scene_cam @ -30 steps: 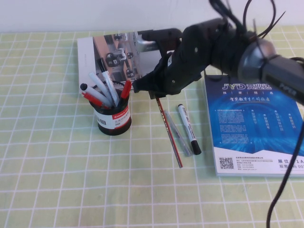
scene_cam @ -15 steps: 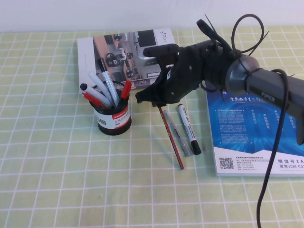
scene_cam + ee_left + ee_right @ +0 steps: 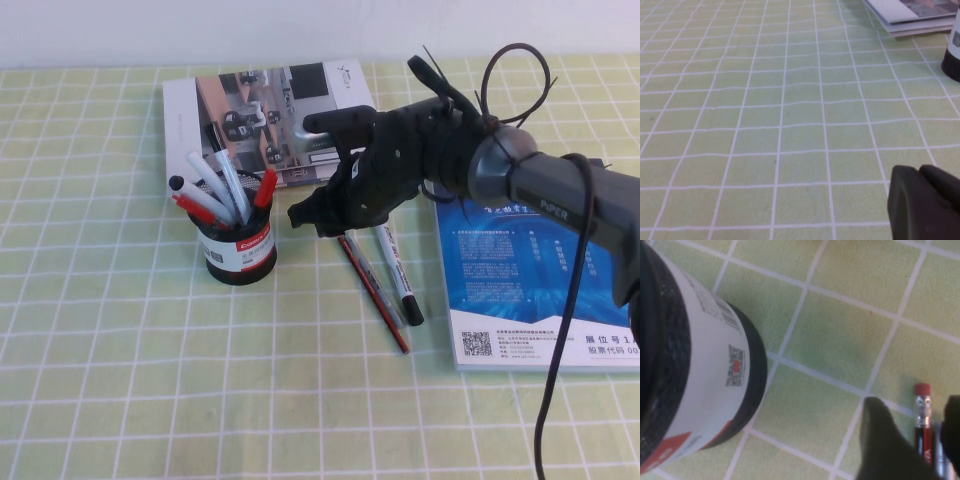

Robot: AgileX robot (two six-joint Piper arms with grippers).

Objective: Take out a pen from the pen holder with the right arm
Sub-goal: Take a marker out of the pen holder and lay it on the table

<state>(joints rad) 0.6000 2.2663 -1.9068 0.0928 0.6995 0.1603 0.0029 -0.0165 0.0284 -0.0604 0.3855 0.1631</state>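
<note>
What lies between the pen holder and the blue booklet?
The high view shows a pencil, a clear pen and a black marker there, the open right tool over their ends. The left tool hovers over checked cloth.

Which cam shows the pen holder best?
High view: whole pen holder with its pens, right tool beside it. Right wrist view shows only its labelled wall; left wrist view only a sliver at the edge, beyond the left tool.

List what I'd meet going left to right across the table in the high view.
Black cylindrical pen holder full of pens → right end effector, low beside it → red-and-black pencil lying flat → blue glossy brochure. Left end effector: outside this view, over green checked cloth.
</note>
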